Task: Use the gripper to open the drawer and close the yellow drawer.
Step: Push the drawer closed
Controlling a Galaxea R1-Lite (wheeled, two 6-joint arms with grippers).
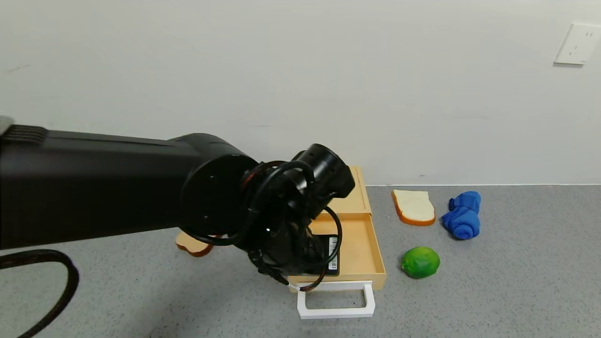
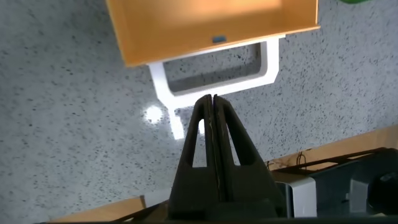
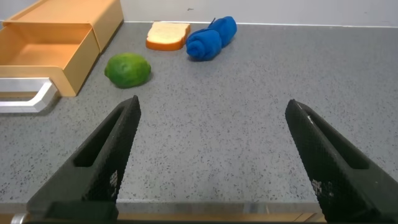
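The pale yellow drawer stands open, with its tray pulled out toward me and its white loop handle at the front. My left gripper hangs over the tray's front left corner, and the arm hides part of the box. In the left wrist view the left gripper is shut with nothing between its fingers, its tips right at the handle's front bar below the tray. My right gripper is open and empty, well above the table, off to the side of the drawer.
A bread slice, a rolled blue cloth and a green lime lie to the right of the drawer. Another tan piece peeks out under the left arm. The wall stands close behind the drawer box.
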